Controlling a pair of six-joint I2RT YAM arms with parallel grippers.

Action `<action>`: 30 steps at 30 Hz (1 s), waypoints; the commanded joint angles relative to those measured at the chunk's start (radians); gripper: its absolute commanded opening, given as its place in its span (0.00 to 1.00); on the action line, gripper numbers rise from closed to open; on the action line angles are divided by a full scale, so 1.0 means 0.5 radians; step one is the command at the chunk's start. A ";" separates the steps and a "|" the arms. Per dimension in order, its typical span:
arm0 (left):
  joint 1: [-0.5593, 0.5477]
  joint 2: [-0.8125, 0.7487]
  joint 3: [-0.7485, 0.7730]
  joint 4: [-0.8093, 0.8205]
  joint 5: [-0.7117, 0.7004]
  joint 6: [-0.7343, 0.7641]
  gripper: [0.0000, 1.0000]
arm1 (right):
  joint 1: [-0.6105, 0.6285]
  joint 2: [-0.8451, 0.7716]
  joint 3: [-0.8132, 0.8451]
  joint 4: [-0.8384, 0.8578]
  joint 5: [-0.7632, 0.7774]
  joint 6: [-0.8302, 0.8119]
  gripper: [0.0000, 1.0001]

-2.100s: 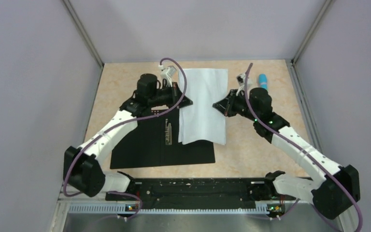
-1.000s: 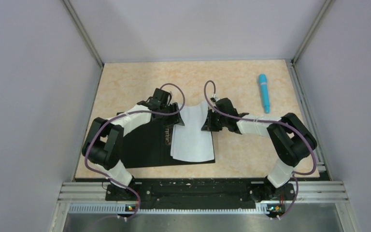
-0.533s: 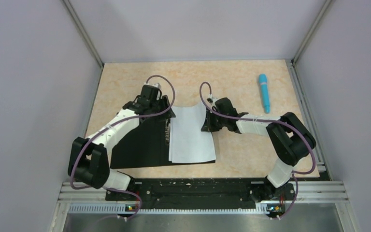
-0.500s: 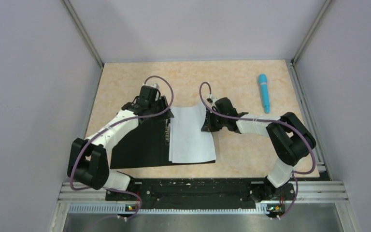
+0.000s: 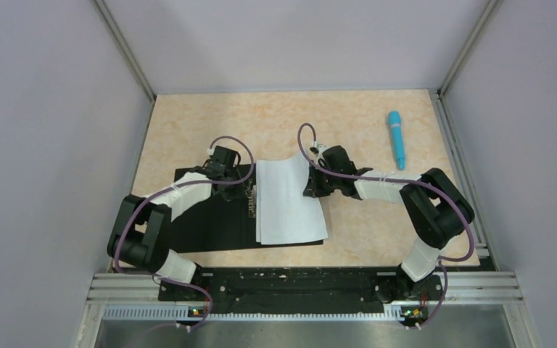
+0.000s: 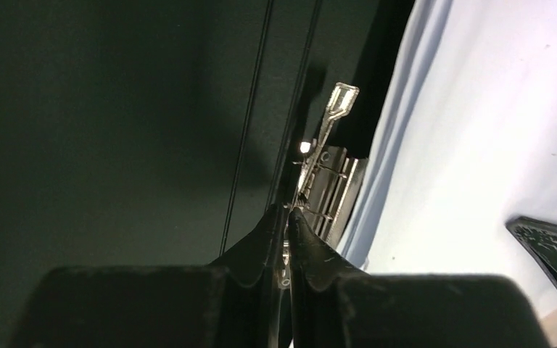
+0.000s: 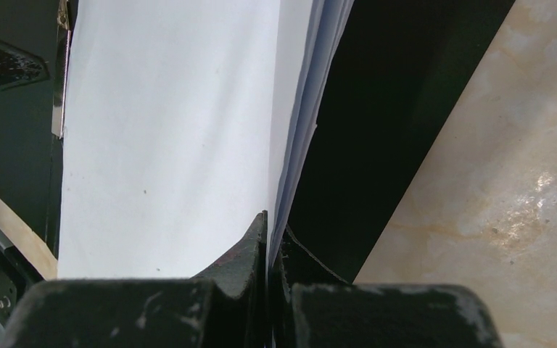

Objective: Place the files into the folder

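From above, the folder is seen lying open and flat on the tabletop, its black inside turned up. The files, a thin stack of plain white sheets, are laid on its right half, with their far end slightly raised and curled. The left gripper is set low at the folder's spine, and the right gripper at the right edge of the files. A blue pen is seen well apart, far right. In the left wrist view, the left gripper is closed to a narrow slit on a thin strip of the metal clip fixed along the spine, between the black panel and the white sheets. In the right wrist view, the right gripper is pinched shut on the edge of the files, whose separate sheets are fanned slightly over the black folder.
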 commanded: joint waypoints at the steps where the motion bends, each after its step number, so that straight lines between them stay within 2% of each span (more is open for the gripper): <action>1: 0.010 0.062 -0.028 0.138 -0.061 -0.060 0.08 | 0.028 -0.024 0.000 0.109 0.021 0.012 0.00; 8: 0.012 0.119 -0.072 0.161 -0.158 -0.108 0.00 | 0.027 -0.036 -0.027 0.147 0.038 0.047 0.00; 30: 0.011 0.218 -0.104 0.171 -0.155 -0.149 0.00 | 0.026 -0.121 -0.116 0.170 0.102 0.046 0.00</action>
